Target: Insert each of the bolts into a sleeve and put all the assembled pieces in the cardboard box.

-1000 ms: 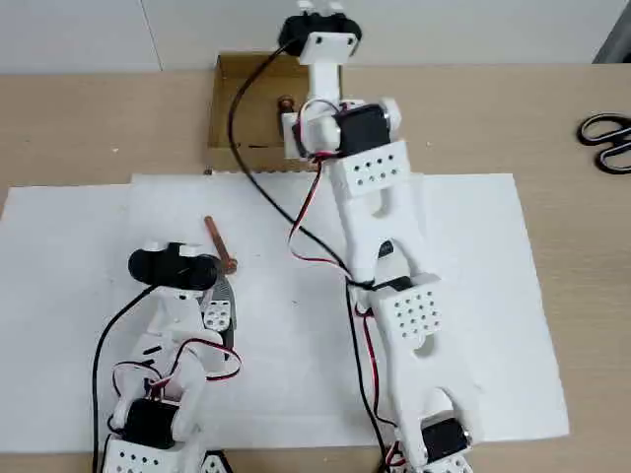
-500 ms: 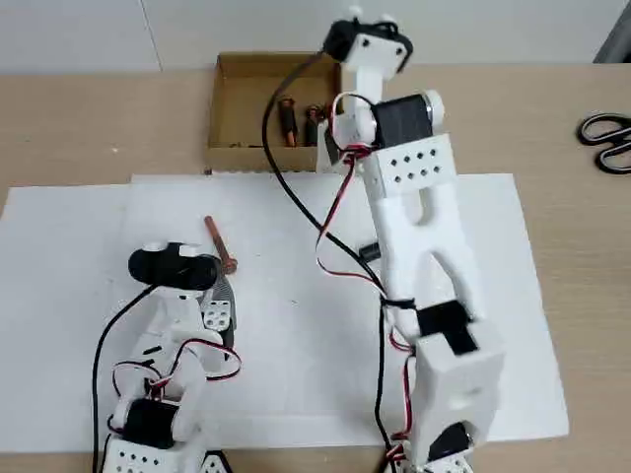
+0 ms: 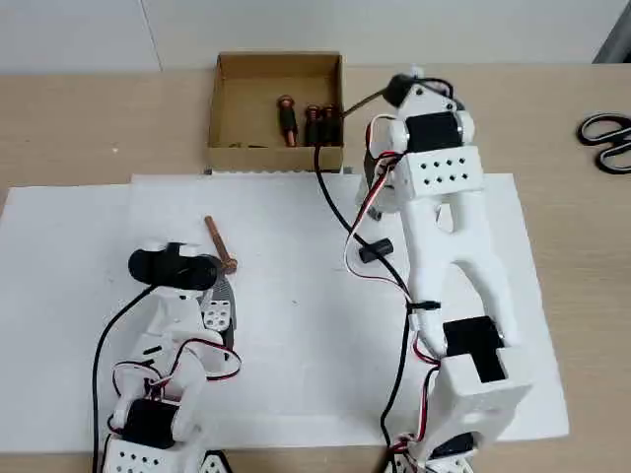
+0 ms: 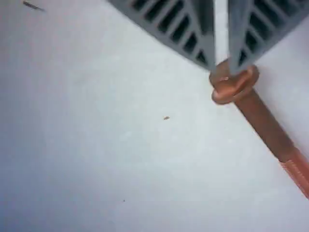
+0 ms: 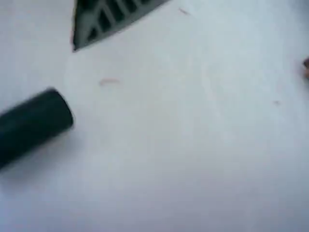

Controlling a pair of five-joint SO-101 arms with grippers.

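A copper bolt (image 3: 218, 243) lies bare on the white paper (image 3: 296, 394); its head (image 4: 233, 85) sits right at the tips of my left gripper (image 4: 221, 62), whose grey fingers (image 4: 183, 29) are shut to a thin slit. A black sleeve (image 3: 375, 251) lies on the paper near the middle, and its end (image 5: 34, 123) is close in the right wrist view. My right gripper (image 3: 378, 182) hangs just in front of the cardboard box (image 3: 225, 99), at its right corner, above the paper's far edge. Inside the box lie assembled copper pieces (image 3: 287, 117), some against the right wall (image 3: 317, 119).
Black scissors (image 3: 606, 140) lie on the wooden table at the far right. Cables from the right arm trail over the paper by the black sleeve. The paper between the two arms is bare.
The right arm has pulled back out of the box and swung to the right, uncovering the pieces inside. The left arm and the bolt have not moved.
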